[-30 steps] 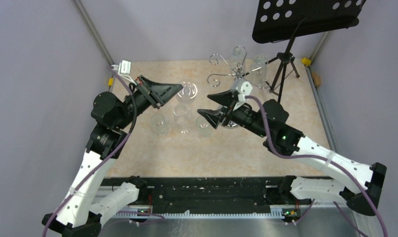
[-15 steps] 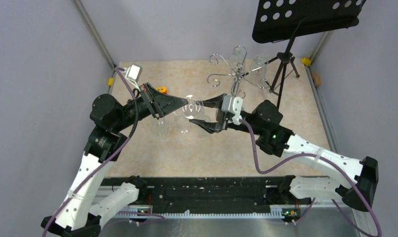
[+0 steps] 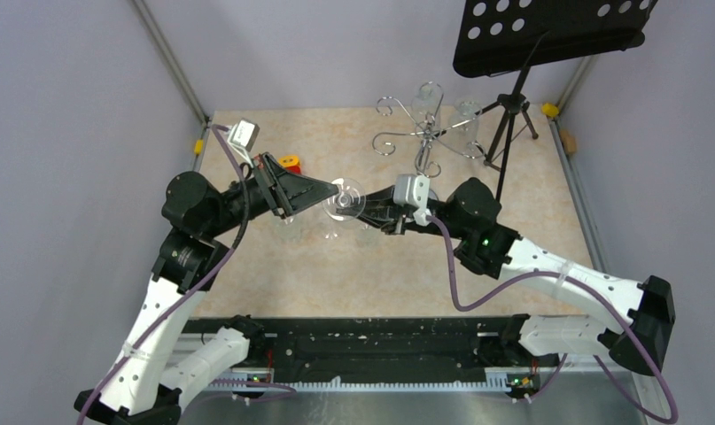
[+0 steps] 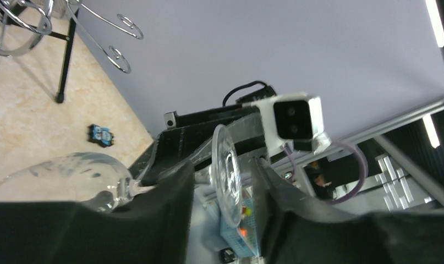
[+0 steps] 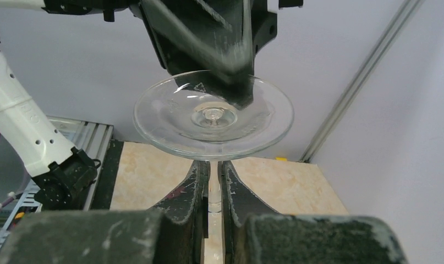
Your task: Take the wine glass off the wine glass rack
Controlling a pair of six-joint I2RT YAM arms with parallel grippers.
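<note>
Though the wine glass (image 3: 346,202) is off the wine glass rack (image 3: 422,137), the right gripper (image 5: 214,170) clamps its stem, the left gripper (image 4: 222,176) seemingly apart; set-down remains.

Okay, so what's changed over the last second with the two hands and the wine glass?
The right hand swung in toward the left hand and closed on the stem of the wine glass, just under its foot. The left hand, which had carried the glass a little nearer the arm bases, has loosened around the foot. The wine glass rack and the music stand stayed put.
</note>
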